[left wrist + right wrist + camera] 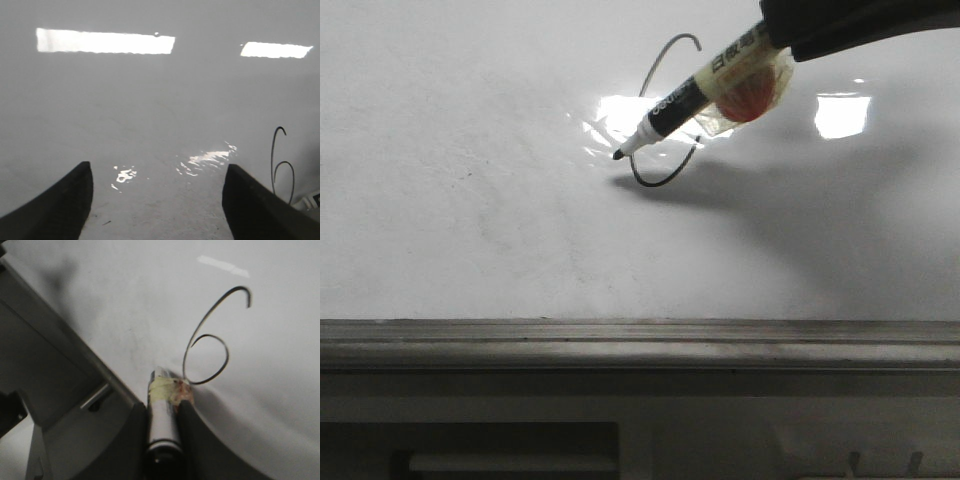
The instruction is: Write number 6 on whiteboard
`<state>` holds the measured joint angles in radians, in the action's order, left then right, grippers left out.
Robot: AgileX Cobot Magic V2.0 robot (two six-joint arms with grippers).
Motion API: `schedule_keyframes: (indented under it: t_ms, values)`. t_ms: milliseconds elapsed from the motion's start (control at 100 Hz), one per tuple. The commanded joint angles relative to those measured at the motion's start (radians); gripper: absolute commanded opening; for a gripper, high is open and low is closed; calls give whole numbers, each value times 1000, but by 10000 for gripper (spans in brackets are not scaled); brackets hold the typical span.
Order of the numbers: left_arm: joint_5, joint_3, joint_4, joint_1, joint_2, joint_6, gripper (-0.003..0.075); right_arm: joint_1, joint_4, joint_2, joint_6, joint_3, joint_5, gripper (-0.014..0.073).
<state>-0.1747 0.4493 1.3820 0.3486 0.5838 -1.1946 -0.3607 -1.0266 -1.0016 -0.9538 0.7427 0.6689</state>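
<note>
The whiteboard [470,200] lies flat, glossy white with faint smudges. The number 6 [665,181] is a thin black line on it, partly hidden behind the marker [685,100]. It shows whole in the right wrist view [207,342] and at the edge of the left wrist view [281,162]. My right gripper [782,42] is shut on the marker's taped barrel [161,400]. The marker slants down to the left, its tip [618,155] just left of the figure's lower loop and apparently slightly above the board. My left gripper [157,187] is open and empty over bare board [150,100].
A grey metal ledge [640,340] runs along the board's near edge, also seen in the right wrist view [60,335]. Bright light reflections [842,113] sit on the board near the figure. The marker's shadow [770,200] falls to the right.
</note>
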Motion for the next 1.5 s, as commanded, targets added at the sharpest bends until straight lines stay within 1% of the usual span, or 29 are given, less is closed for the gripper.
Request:
schedule_keyframes:
  t_ms: [0,50,170,240,310,370,400,480,550,610,790,890,1010,1140,1230,1350,1490]
  values:
    - [-74,30,11,0,1,-26,490,-1,-4,27,-15,39,72,-46]
    - [-138,32,14,0,3,-56,490,-1,-4,33,-14,39,94,-46]
    - [-281,34,14,0,39,-58,490,-1,-6,36,-12,45,93,-46]
    - [-336,34,20,0,69,-68,490,-1,-6,36,-12,59,93,-46]
    - [-402,34,73,7,114,-142,490,-1,-10,32,-12,80,95,-46]
    - [-422,34,136,21,146,-194,490,-1,-10,30,-12,99,97,-46]
    - [-421,36,170,36,167,-234,490,-1,-10,25,-12,106,102,-46]
    - [-402,60,202,88,212,-288,490,-1,-10,10,-12,124,122,-46]
    - [-351,90,202,141,255,-296,484,-1,-10,-7,-12,139,155,-46]
    - [-318,117,194,187,296,-333,469,-1,-10,-23,-12,150,176,-46]
    - [-247,198,162,332,423,-364,440,-1,-10,-37,-12,167,178,-46]
    - [-194,238,142,402,484,-366,439,-1,-6,-37,-12,167,191,-46]
    - [-158,278,123,449,540,-367,438,-1,-1,-37,-12,167,197,-46]
    - [-139,300,116,459,570,-367,435,-1,-1,-37,-12,167,197,-46]
    - [-131,300,113,459,570,-367,382,-1,-1,-37,-12,167,197,-46]
    - [-122,300,99,459,570,-367,260,-1,-1,-37,-12,167,197,-46]
    - [-122,300,81,459,570,-367,151,-1,-1,-37,-12,167,197,-46]
